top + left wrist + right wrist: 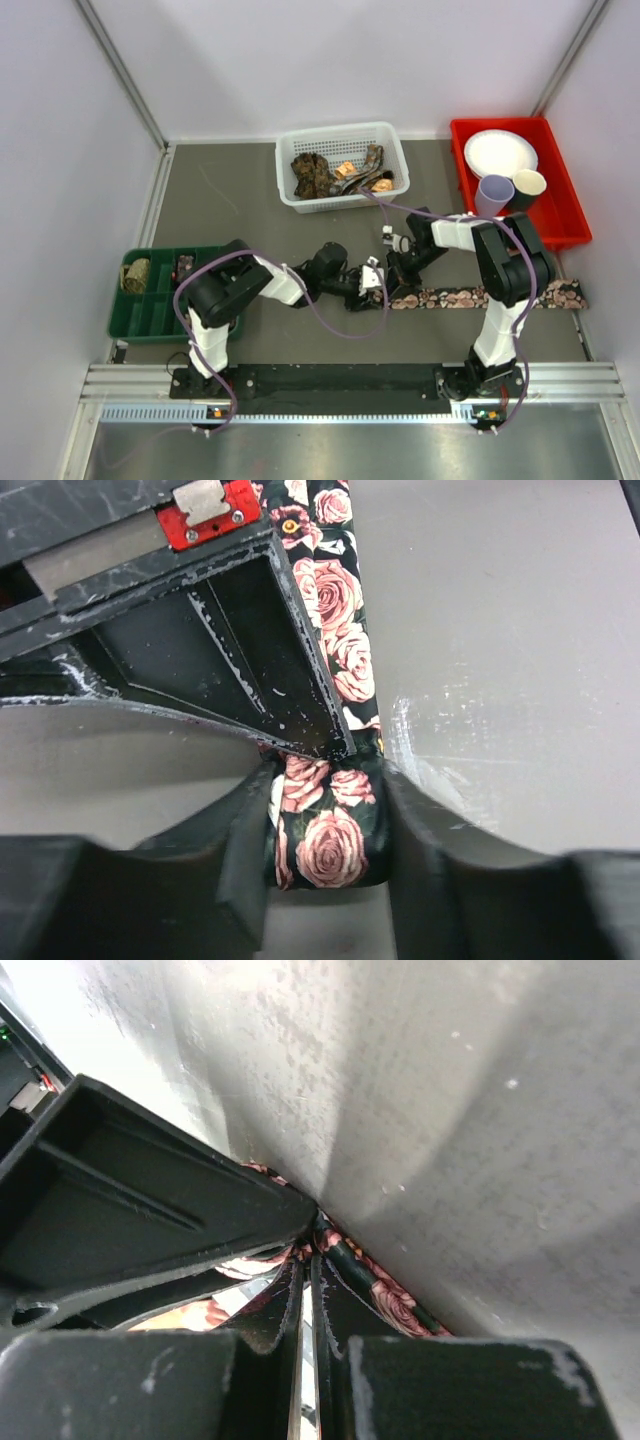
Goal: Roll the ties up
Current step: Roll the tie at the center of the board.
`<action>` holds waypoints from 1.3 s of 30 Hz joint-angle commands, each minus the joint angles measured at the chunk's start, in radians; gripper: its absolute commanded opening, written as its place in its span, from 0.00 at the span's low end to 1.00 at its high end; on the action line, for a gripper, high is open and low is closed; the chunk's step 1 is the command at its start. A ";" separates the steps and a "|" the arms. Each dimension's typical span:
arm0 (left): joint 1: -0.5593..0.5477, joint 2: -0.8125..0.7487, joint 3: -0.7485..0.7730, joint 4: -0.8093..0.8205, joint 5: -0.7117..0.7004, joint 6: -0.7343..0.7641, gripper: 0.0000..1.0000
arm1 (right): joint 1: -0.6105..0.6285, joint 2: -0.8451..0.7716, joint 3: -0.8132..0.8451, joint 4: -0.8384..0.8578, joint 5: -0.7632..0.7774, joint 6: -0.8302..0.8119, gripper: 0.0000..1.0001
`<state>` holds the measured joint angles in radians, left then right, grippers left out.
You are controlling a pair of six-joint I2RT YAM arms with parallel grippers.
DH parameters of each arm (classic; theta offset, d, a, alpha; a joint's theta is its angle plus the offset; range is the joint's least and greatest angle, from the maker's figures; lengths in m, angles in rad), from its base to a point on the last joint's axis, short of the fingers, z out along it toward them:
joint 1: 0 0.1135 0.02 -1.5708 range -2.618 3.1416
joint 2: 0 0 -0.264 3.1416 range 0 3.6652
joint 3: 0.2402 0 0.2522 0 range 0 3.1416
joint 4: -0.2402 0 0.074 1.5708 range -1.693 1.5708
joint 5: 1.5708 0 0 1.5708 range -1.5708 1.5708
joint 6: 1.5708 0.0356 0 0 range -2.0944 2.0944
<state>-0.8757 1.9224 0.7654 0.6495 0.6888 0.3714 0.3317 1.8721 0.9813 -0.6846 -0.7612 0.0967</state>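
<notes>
Your left gripper (325,835) pinches the doubled-over end of the rose-print tie (340,670) at lower centre of the overhead frame, pads tight on both sides of the fabric. Your right gripper (305,1280) meets it there, fingers pressed almost together at the tie's edge; whether cloth sits between them cannot be told. The rest of the tie lies flat toward the right edge. More ties (318,175) sit in the white basket (340,133) at upper centre.
</notes>
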 commanded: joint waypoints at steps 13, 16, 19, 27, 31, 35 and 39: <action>-0.023 -0.062 0.061 -0.537 -0.238 0.166 0.15 | 0.009 -0.126 0.002 0.020 0.043 -0.052 0.00; -0.023 -0.063 0.093 -0.602 -0.290 0.158 0.10 | 0.010 -0.094 0.010 0.034 0.063 -0.055 0.00; -0.023 -0.072 0.100 -0.645 -0.328 0.172 0.09 | 0.018 -0.065 0.016 0.063 0.071 -0.045 0.00; -0.011 -0.128 0.112 -0.709 -0.289 0.153 0.52 | 0.043 0.007 0.019 0.102 0.148 -0.018 0.00; 0.029 -0.183 0.062 -0.601 -0.201 0.091 0.63 | 0.044 0.021 0.017 0.096 0.186 -0.025 0.00; 0.078 -0.249 -0.055 -0.336 -0.051 0.008 0.66 | 0.044 0.033 0.020 0.096 0.197 -0.023 0.00; 0.086 -0.238 -0.127 -0.108 -0.009 -0.043 0.70 | 0.044 0.044 0.023 0.091 0.206 -0.032 0.00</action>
<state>-0.7933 1.6958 0.6975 0.2913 0.5766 0.4152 0.3695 1.8622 1.0023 -0.6323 -0.7273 0.1078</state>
